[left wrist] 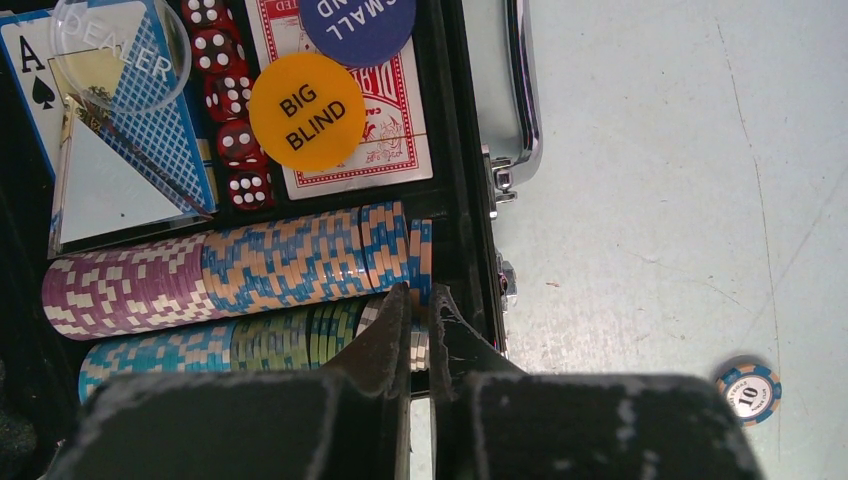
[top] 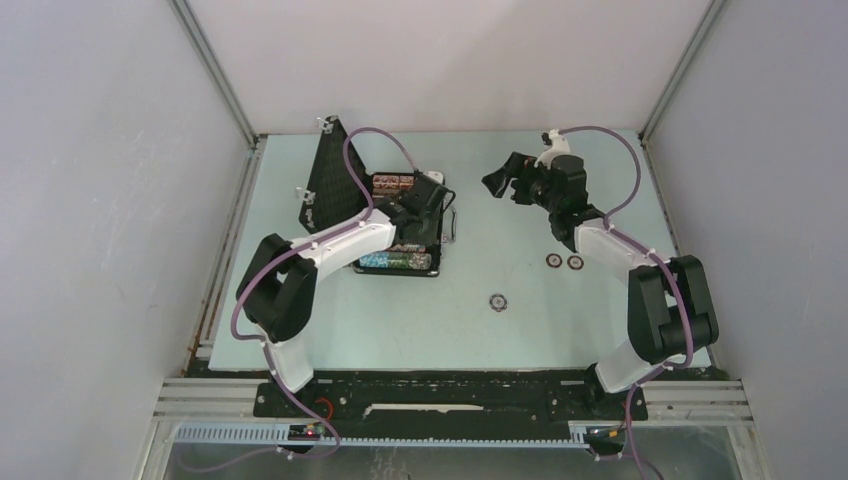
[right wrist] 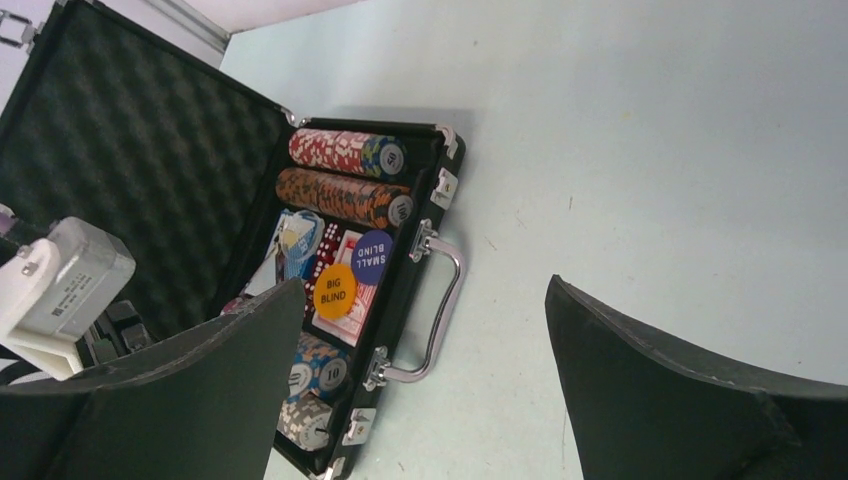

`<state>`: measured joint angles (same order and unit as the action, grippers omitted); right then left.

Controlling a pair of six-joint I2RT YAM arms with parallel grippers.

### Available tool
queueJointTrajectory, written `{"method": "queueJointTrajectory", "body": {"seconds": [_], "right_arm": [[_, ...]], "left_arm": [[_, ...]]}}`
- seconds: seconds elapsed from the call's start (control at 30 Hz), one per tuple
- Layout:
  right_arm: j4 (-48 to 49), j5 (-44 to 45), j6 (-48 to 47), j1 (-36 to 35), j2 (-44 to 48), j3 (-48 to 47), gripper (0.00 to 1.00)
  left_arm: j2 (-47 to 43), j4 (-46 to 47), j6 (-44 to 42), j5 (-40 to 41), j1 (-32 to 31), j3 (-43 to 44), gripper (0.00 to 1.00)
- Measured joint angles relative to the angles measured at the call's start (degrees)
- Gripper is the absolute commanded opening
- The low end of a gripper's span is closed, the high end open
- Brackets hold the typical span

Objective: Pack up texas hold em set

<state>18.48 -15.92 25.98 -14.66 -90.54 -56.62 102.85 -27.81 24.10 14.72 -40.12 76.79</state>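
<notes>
The black case (top: 400, 271) lies open at back left, its lid (top: 330, 175) upright. It holds rows of chips (left wrist: 250, 265), a red-backed deck (left wrist: 400, 130), an orange BIG BLIND button (left wrist: 306, 110) and a blue SMALL BLIND button (left wrist: 357, 25). My left gripper (top: 425, 205) is over the case. In the left wrist view it (left wrist: 420, 295) is shut at the end of a row of blue and orange chips. My right gripper (top: 505, 182) is open and empty, raised right of the case. It also shows in the right wrist view (right wrist: 425, 283).
Three loose chips lie on the table: two side by side (top: 564, 262) near the right arm and one (top: 497, 302) at centre front, which also shows in the left wrist view (left wrist: 748, 390). The silver handle (right wrist: 445, 310) sticks out of the case's right side. Red dice (left wrist: 235, 120) and a clear dealer button (left wrist: 120, 45) sit inside.
</notes>
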Motion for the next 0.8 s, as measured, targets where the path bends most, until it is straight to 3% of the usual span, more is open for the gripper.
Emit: {"method": "queueJointTrajectory", "body": {"seconds": [0.8], "right_arm": [[0.20,-0.31,-0.17,-1.18,0.13,0.66,1.00]], "left_arm": [[3.04,-1.79,0.22,0.11,0.00,0.11,0.21]]}}
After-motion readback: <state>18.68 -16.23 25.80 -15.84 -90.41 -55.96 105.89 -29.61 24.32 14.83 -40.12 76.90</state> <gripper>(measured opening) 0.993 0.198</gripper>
